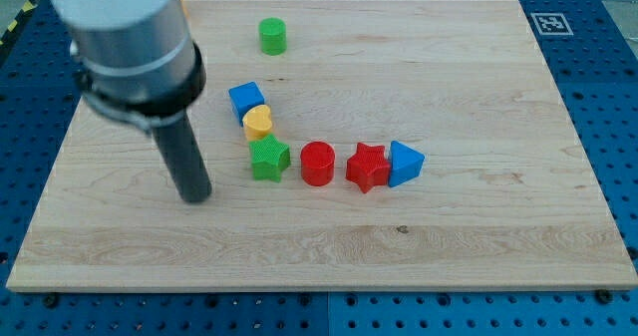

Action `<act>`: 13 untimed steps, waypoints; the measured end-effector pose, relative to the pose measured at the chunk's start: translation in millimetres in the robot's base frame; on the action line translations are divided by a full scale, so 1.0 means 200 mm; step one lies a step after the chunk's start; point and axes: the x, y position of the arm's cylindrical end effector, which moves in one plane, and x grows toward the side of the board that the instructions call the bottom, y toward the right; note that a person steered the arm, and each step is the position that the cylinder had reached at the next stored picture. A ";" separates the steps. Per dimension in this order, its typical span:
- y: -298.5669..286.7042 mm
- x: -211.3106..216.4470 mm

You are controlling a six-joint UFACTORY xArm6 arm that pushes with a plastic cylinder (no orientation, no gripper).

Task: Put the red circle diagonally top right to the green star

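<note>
Task not achieved: red circle point(318, 164) sits level beside green star point(269, 159), both right of my tip point(195, 197); no claw visible.

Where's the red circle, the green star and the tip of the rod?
red circle point(318, 160): camera view, on its flat top.
green star point(269, 157): camera view, on its top face.
my tip point(195, 197): camera view, the rod's very end.
</note>
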 end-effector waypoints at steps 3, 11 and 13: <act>0.44 0.01; 0.84 -0.19; 0.84 -0.25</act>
